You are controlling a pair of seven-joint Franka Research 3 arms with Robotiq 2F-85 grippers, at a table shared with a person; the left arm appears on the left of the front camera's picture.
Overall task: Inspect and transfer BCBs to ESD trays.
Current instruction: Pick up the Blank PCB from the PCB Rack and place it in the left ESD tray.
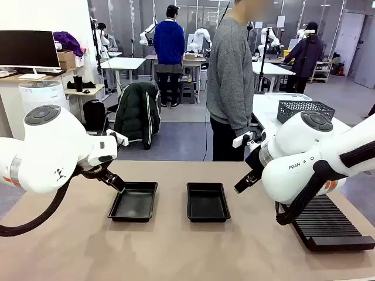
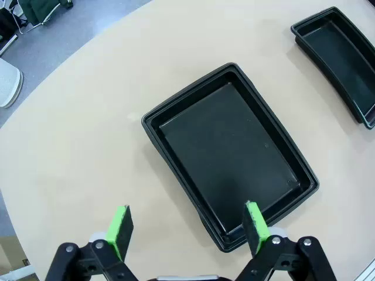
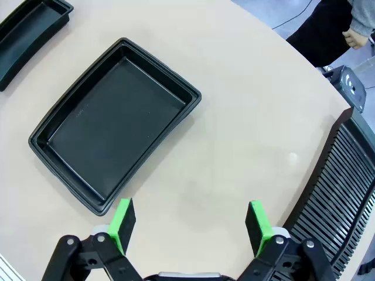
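Currently left gripper (image 2: 186, 212) and right gripper (image 3: 190, 211) hang spread, empty, ESD trays (image 1: 133, 205) bare on the surface (image 1: 176, 252) at 12 and 11 o'clock of them; we'd judge BCBs light, stiff, fragile, so pinch edges only.

Bright, even overhead light — soft faint shadows, sharp focus, wide-angle bending at the wrist views' edges.

Black plastic ESD trays (image 1: 132, 219) carry a soft sheen; the beige tabletop (image 1: 176, 252) looks smooth and matt, the ribbed rack (image 1: 328, 225) dull black plastic, the white arm shells (image 1: 50, 146) glossy.
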